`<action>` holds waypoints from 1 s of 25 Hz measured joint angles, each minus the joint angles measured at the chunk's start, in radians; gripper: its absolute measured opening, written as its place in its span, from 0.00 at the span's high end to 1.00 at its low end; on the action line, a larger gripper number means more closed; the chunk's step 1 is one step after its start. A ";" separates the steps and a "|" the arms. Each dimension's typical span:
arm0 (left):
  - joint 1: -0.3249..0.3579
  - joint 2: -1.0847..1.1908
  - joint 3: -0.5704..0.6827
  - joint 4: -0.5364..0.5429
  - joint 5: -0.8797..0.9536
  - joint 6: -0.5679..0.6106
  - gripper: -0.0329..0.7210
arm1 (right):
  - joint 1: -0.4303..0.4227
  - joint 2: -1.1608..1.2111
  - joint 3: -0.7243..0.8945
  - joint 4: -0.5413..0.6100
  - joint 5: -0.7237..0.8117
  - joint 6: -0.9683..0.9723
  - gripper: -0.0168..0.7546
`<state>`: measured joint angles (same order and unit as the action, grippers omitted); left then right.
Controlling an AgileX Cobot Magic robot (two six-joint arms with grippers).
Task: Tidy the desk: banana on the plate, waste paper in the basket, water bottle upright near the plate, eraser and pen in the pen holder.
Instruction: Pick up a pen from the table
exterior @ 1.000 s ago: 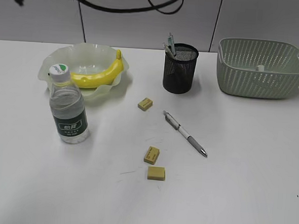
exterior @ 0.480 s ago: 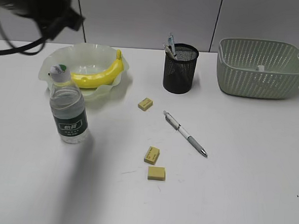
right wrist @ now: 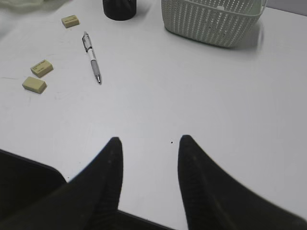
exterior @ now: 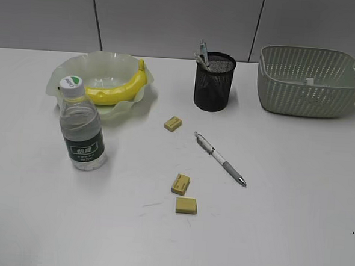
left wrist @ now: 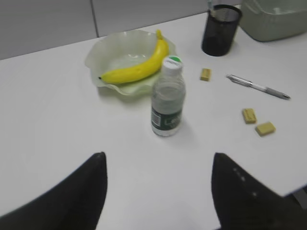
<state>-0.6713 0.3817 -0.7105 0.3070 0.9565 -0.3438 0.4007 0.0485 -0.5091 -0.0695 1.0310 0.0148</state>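
Our left gripper (left wrist: 158, 191) hangs with its fingers (left wrist: 76, 191) wide apart and empty above the desk (exterior: 292, 236). Our right gripper (right wrist: 148, 182) is likewise parted, holding nothing. The water bottle (exterior: 83, 124) stands upright beside the plate (exterior: 63, 72), which cradles the banana (exterior: 120, 87), so those steps look settled. The pen (exterior: 220, 158) and three erasers (exterior: 180, 184) lie loose, short of the pen holder (exterior: 214, 81). The basket (exterior: 310, 81) sits far right. The dark arm seen top left half a second ago has cleared the exterior view.

The left gripper (left wrist: 158, 191) showed two broad, matte black fingers (left wrist: 76, 201) with rounded tips, blurred at the edges. The right gripper (right wrist: 147, 184) had two narrower, tapering black fingers (right wrist: 103, 187), plain and unmarked.
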 joint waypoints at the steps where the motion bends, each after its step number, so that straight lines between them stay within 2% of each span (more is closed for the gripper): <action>1: 0.000 -0.067 0.017 -0.052 0.039 0.058 0.28 | 0.000 0.000 0.000 0.000 0.000 0.000 0.56; 4: 0.000 -0.258 0.072 -0.140 0.127 0.150 0.26 | 0.000 0.000 0.000 0.000 0.000 0.000 0.56; 7: 0.000 -0.354 0.134 -0.161 0.158 0.170 0.25 | 0.000 0.000 0.000 0.000 0.000 -0.001 0.56; 19: 0.017 -0.379 0.173 -0.159 0.104 0.175 0.30 | 0.000 0.012 -0.004 0.019 -0.007 0.005 0.57; 22: 0.060 -0.387 0.173 -0.159 0.104 0.175 0.31 | 0.000 0.126 -0.016 0.039 -0.023 0.007 0.60; 25: 0.178 -0.387 0.173 -0.159 0.103 0.175 0.31 | 0.000 0.348 -0.030 0.042 -0.133 0.008 0.62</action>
<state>-0.4937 -0.0051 -0.5373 0.1481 1.0591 -0.1686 0.4007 0.3962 -0.5388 -0.0272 0.8984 0.0227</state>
